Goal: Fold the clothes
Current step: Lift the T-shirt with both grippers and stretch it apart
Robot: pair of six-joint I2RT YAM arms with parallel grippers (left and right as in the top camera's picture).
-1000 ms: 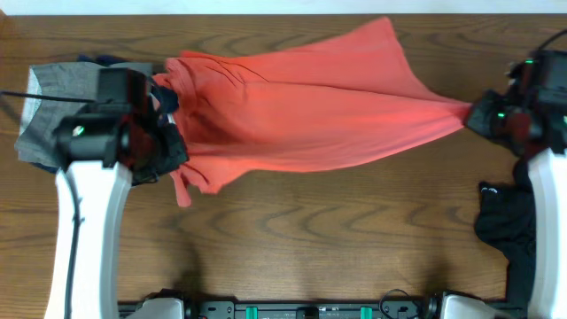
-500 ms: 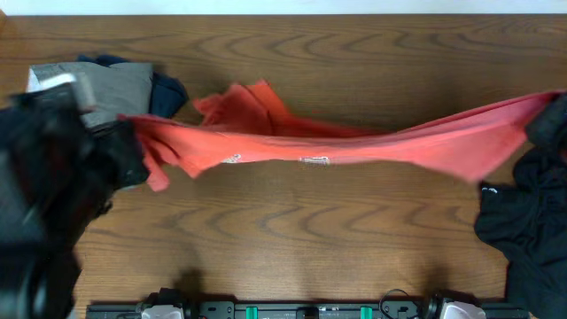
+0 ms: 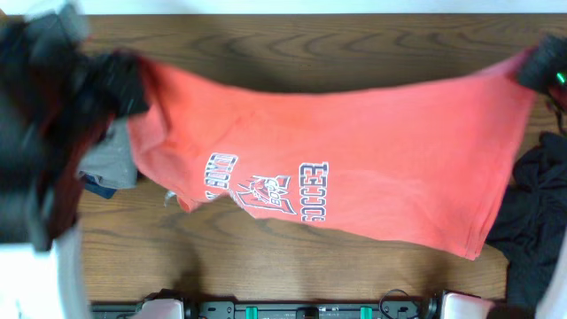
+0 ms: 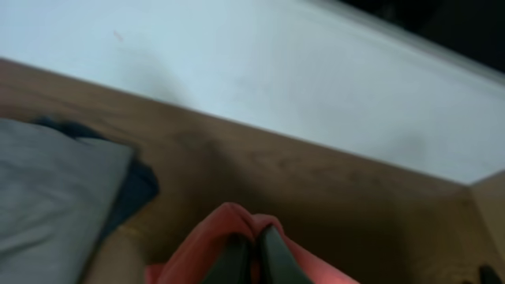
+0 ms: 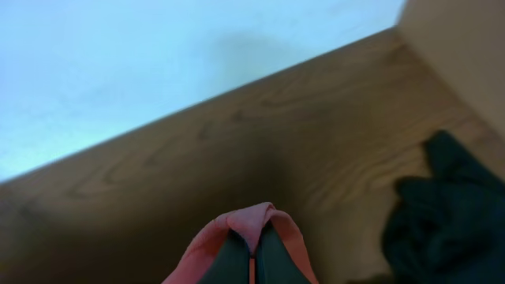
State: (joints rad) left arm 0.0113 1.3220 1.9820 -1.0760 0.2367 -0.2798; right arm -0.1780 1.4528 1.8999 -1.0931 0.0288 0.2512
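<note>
T-shirt (image 3: 354, 142) spans overhead frame left to right, over table (image 3: 266, 266). Left gripper (image 3: 133, 84) at upper left, pinching shirt's left end. Right gripper (image 3: 539, 73) at upper right, pinching shirt's right end. Shirt's bottom edge reaches furthest down frame at lower right. Print (image 3: 266, 186) on shirt, low, left of centre. Folded garment (image 3: 108, 164) on table at left, partly under shirt's left edge. Crumpled garment (image 3: 532, 213) on table at right edge of frame, beside shirt's right edge.

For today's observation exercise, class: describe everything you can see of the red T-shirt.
The coral-red T-shirt, soft cotton-looking cloth, is stretched wide over the wooden table, printed side up, its white and dark lettering, including "SOCCER", reading sideways. The left hand and right hand each pinch a bunched edge.
</note>
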